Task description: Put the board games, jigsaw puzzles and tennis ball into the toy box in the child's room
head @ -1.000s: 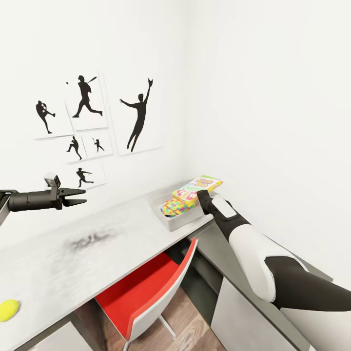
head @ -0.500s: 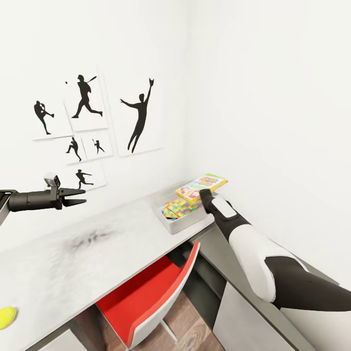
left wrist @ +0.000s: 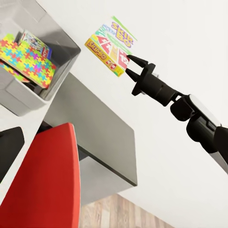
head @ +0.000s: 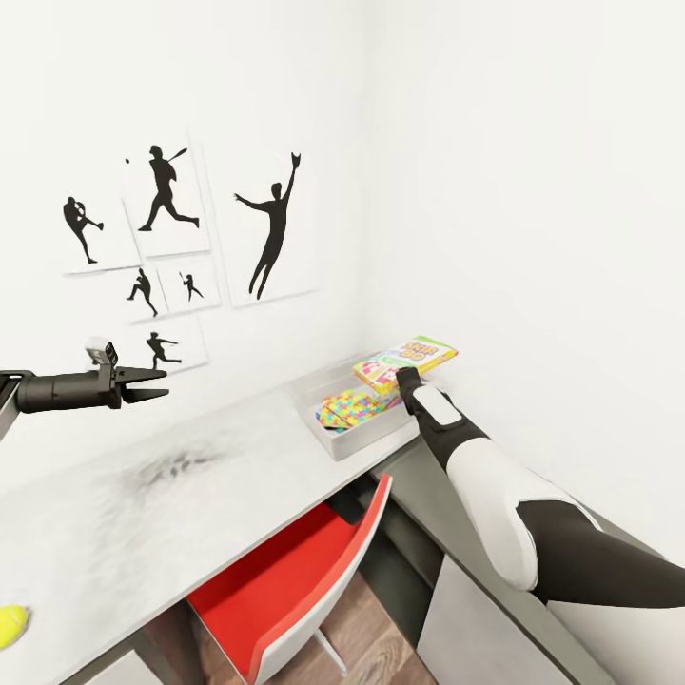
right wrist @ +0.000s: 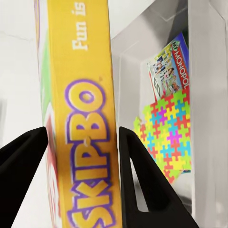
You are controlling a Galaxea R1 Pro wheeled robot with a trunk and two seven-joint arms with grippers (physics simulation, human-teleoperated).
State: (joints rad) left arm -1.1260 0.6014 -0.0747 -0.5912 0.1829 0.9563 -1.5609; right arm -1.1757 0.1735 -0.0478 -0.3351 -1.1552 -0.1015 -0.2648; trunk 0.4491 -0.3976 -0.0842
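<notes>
Right jaws (left wrist: 127,66) clamped on the yellow-green and red SKIP-BO board game box (left wrist: 109,45) — held in the air, beyond the shallow light grey toy box (head: 344,433). Bring it back over the multicoloured jigsaw sheet (right wrist: 167,137), lower flat, then release. Left jaws (head: 152,383) parted, empty — fuzzy yellow-green tennis ball (head: 11,625) well below them on the pale grey tabletop (head: 171,514).

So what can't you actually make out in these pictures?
- Yellow-green tennis ball: cut off by the head view's left edge.
- Shallow grey toy box: the multicoloured jigsaw sheet hides whatever lies beneath.
- Blue Monopoly game box: partly covered by the jigsaw in the right wrist view.
- Right gripper: the yellow Skip-Bo game box hides its pads' contact.
</notes>
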